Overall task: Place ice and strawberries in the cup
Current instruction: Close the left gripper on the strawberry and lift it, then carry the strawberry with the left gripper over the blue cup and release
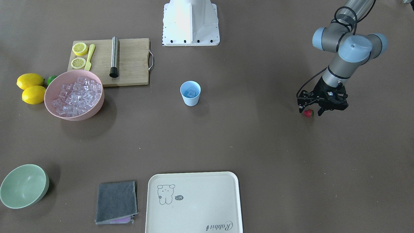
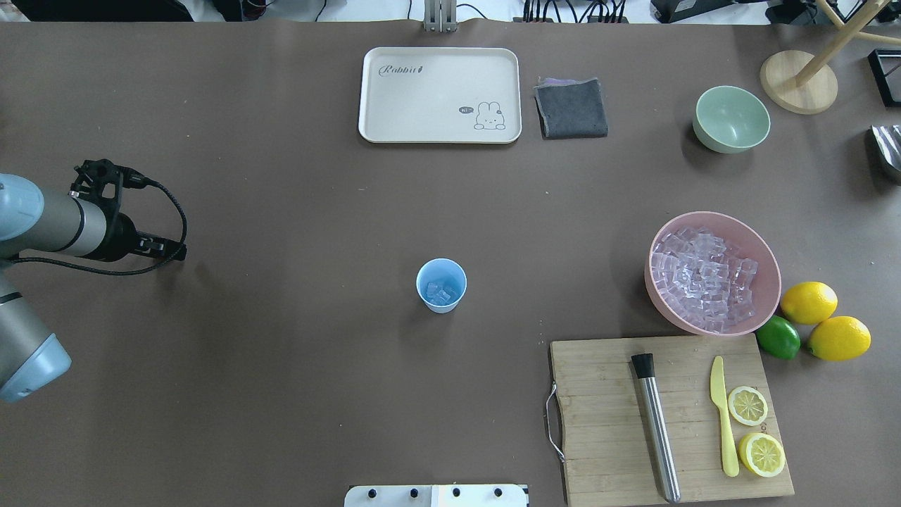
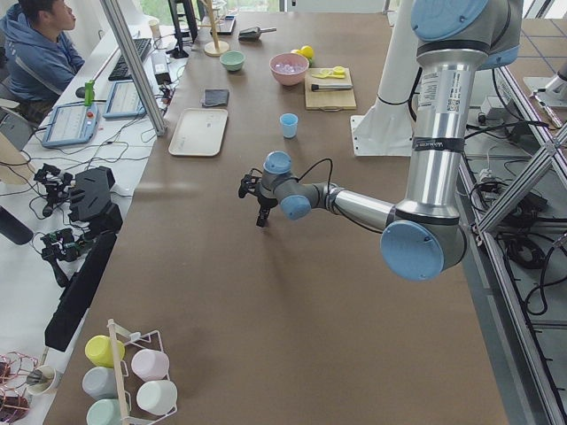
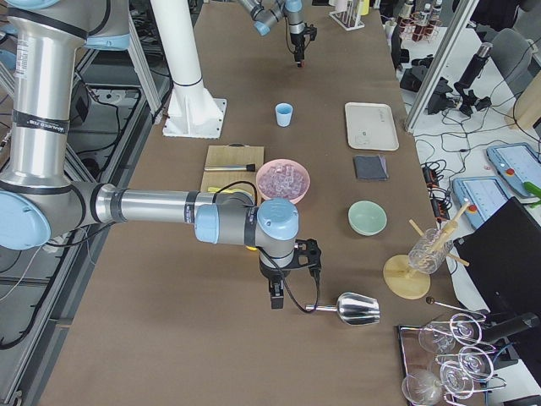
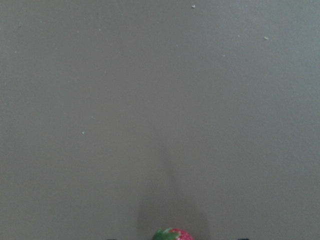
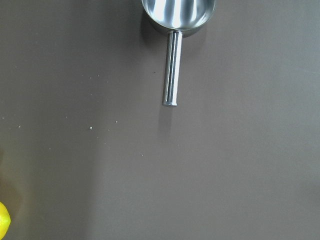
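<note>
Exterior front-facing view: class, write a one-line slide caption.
The open left gripper straddles a small red strawberry; the light-blue plastic cup holds clear ice cubes.

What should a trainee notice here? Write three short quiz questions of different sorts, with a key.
1. True or false: the strawberry is already in the cup.
2. What holds the big heap of ice? A. the pink bowl B. the green bowl C. the tray
3. Which arm's end effector is down at the strawberry?

Key: 1. False, it lies on the table, far from the cup. 2. A. 3. The left end effector, open with a finger on each side of the strawberry.
</note>
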